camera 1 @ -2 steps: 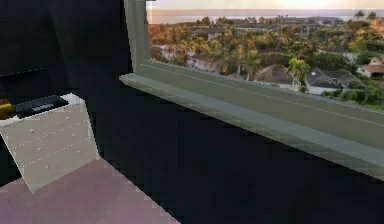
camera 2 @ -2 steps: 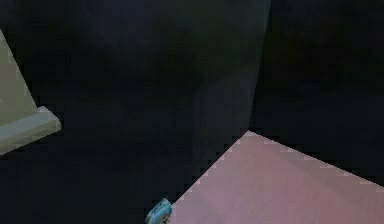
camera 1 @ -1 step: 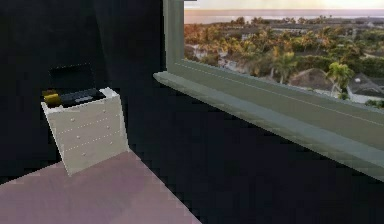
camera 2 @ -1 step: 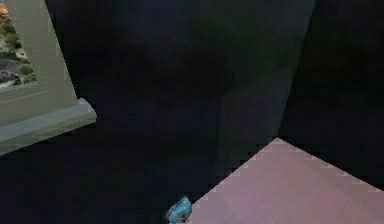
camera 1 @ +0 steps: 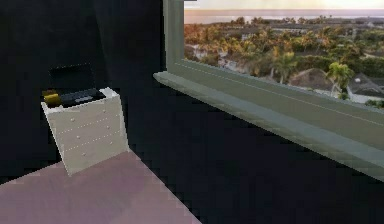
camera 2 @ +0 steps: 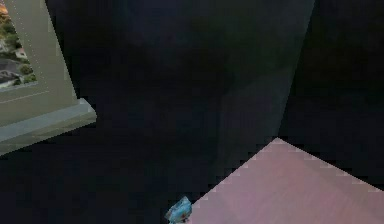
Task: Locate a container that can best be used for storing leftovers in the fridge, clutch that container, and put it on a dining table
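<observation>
Looking ahead: white dresser in a dark corner, dark laptop-like thing and small yellow thing on top; wide window at the view's right. Looking sideways: small blue blob beside pink floor. Cannot tell gripper's state, nor container's place.

Ahead, at the forward view's left, I see a white chest of drawers standing on a pinkish floor against dark walls. On its top lie a dark, flat, laptop-like thing with an upright back and, just beside it toward the left edge, a small yellowish thing. In the arm side view I see a small blue thing at the floor's edge by the dark wall.
</observation>
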Controlling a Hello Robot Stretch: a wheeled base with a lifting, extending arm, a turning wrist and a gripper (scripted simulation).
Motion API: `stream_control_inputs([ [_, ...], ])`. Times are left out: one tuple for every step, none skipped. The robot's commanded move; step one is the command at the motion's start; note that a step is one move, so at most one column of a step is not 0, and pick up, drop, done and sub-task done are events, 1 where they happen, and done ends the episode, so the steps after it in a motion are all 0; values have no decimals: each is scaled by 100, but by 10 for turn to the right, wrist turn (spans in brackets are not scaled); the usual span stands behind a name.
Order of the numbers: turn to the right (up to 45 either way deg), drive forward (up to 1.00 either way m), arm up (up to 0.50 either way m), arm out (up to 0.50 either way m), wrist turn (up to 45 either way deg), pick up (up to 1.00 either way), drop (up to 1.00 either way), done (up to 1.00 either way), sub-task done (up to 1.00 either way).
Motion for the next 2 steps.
stream_control_inputs([
  [0,0,0,50,0,0,0,0,0],
  [0,0,0,0,450,0,0,0,0],
])
